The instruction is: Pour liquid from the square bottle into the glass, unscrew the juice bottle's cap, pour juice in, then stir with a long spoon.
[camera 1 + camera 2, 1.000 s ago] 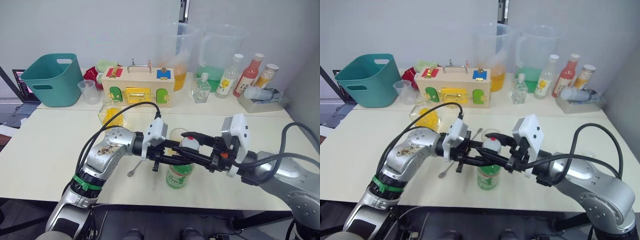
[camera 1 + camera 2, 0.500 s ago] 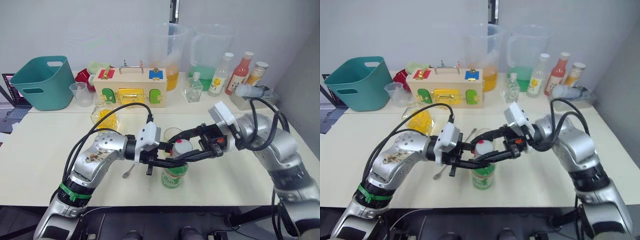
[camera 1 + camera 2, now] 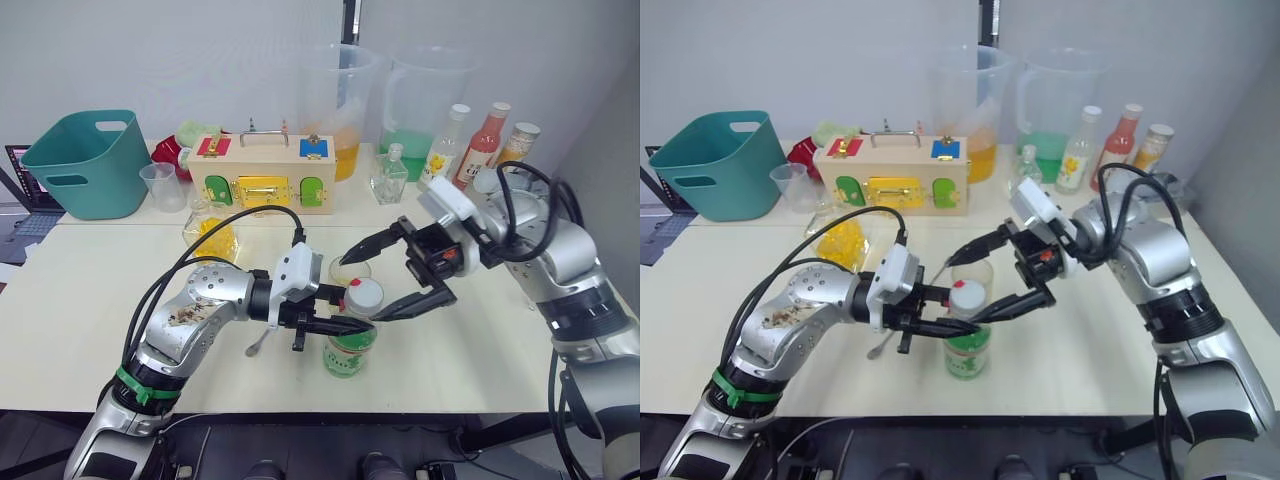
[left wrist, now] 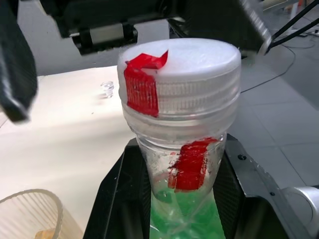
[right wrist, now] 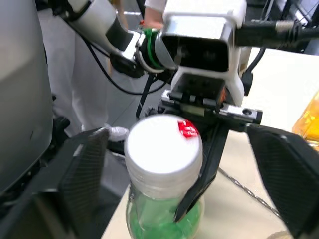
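Observation:
The juice bottle (image 3: 343,350), with pale green juice (image 4: 192,219) and a green-and-white label, stands upright on the table's near middle. Its white cap (image 3: 364,295) with a red mark sits on the neck. My left gripper (image 3: 335,322) is shut on the neck just under the cap. My right gripper (image 3: 358,290) is open wide, one finger above and behind the cap and one beside it, apart from it. The glass (image 3: 349,270) stands just behind the bottle. The square bottle (image 3: 212,232) sits further back left. The long spoon (image 3: 263,343) lies under my left forearm.
At the back stand a teal bin (image 3: 90,158), a plastic cup (image 3: 161,186), a wooden latch box (image 3: 265,180), two big pitchers (image 3: 345,100), a small square glass bottle (image 3: 389,180), several bottles (image 3: 483,145) and a grey tray (image 3: 500,190).
My right gripper's fingers have spread wide and come off the cap, with the wrist turned. The cap is still on the bottle, and my left gripper keeps holding the neck.

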`<state>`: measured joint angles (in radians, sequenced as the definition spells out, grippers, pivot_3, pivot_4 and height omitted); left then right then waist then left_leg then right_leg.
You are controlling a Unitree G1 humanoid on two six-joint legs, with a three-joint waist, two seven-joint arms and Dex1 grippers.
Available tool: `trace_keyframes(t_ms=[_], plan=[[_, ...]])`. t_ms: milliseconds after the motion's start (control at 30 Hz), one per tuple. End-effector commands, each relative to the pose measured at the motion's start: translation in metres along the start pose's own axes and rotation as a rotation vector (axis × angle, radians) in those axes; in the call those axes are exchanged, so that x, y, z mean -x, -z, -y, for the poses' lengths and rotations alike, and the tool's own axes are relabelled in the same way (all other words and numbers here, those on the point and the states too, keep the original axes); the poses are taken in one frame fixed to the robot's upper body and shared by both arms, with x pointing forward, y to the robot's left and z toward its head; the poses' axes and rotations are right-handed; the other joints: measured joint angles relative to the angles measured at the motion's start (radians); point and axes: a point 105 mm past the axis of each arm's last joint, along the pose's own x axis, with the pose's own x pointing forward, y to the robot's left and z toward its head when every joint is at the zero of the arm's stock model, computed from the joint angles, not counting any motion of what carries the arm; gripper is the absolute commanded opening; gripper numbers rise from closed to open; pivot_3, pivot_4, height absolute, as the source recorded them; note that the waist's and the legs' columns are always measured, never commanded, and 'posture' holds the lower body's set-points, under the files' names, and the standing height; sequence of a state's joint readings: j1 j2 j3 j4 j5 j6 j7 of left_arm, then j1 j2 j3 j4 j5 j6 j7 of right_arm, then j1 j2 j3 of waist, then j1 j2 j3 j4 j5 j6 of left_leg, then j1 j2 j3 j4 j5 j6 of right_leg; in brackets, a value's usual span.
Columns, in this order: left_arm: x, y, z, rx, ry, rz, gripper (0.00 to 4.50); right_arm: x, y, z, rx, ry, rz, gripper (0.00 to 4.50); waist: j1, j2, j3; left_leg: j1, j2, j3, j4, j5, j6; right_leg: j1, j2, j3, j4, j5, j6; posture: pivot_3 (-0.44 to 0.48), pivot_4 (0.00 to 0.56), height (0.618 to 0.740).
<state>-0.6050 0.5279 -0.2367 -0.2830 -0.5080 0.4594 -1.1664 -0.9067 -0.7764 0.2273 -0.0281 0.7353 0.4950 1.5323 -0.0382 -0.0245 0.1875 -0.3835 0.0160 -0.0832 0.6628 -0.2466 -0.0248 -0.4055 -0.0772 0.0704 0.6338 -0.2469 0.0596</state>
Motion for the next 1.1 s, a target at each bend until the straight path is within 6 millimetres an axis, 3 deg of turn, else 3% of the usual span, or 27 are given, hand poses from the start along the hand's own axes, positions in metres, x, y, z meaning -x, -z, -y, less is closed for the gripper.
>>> trace_keyframes(t_ms=[33, 100, 233, 367, 633, 1033, 1100], plan=[[-0.004, 0.009, 0.0, 0.013, 0.014, -0.03, 1.13, 0.009, -0.016, -0.008, 0.029, 0.121, 0.041, 4.5, 0.006, 0.0, 0.0, 0.0, 0.0, 0.0, 0.0, 0.0, 0.0, 0.0, 0.0, 0.0, 0.0, 0.0, 0.0, 0.0, 0.15, 0.74], [-0.004, 0.009, 0.0, 0.013, 0.017, -0.028, 1.13, 0.011, -0.017, -0.009, 0.024, 0.163, 0.049, 4.5, 0.012, 0.0, 0.0, -0.001, -0.001, 0.0, 0.0, 0.0, 0.0, 0.0, 0.0, 0.0, -0.001, 0.0, 0.0, 0.0, 0.15, 0.74], [-0.008, 0.011, -0.001, 0.014, 0.031, -0.008, 1.13, 0.018, -0.014, -0.025, -0.072, 0.438, 0.11, 4.5, 0.029, 0.0, 0.0, -0.001, 0.0, 0.0, 0.0, 0.0, 0.0, 0.0, 0.0, 0.0, -0.001, 0.0, 0.0, 0.0, 0.15, 0.74], [-0.01, 0.014, -0.004, 0.025, 0.038, 0.003, 1.13, 0.004, -0.005, -0.032, -0.137, 0.696, 0.181, 4.5, 0.028, 0.0, 0.0, -0.002, -0.001, -0.001, 0.0, 0.0, 0.0, 0.0, -0.001, 0.0, -0.001, 0.0, 0.0, 0.0, 0.15, 0.74], [-0.017, 0.016, -0.01, 0.042, 0.054, 0.036, 1.13, -0.018, 0.002, -0.046, -0.256, 0.86, 0.199, 4.5, 0.033, 0.0, -0.001, -0.001, -0.001, 0.0, 0.0, 0.0, 0.0, 0.002, -0.001, 0.0, -0.003, 0.0, 0.0, 0.0, 0.15, 0.74], [-0.023, 0.016, -0.012, 0.07, 0.056, 0.059, 1.13, -0.016, 0.007, -0.043, -0.257, 1.041, 0.139, 4.5, 0.04, 0.0, -0.001, -0.001, -0.002, 0.0, 0.0, 0.0, 0.0, 0.003, -0.001, 0.0, -0.004, 0.0, 0.001, 0.0, 0.15, 0.74], [-0.023, 0.016, -0.011, 0.072, 0.059, 0.06, 1.13, -0.016, 0.007, -0.043, -0.257, 1.056, 0.143, 3.98, 0.04, 0.0, -0.001, -0.001, -0.002, 0.0, 0.0, 0.0, 0.0, 0.003, -0.001, 0.0, -0.004, 0.0, 0.001, 0.0, 0.15, 0.74]])
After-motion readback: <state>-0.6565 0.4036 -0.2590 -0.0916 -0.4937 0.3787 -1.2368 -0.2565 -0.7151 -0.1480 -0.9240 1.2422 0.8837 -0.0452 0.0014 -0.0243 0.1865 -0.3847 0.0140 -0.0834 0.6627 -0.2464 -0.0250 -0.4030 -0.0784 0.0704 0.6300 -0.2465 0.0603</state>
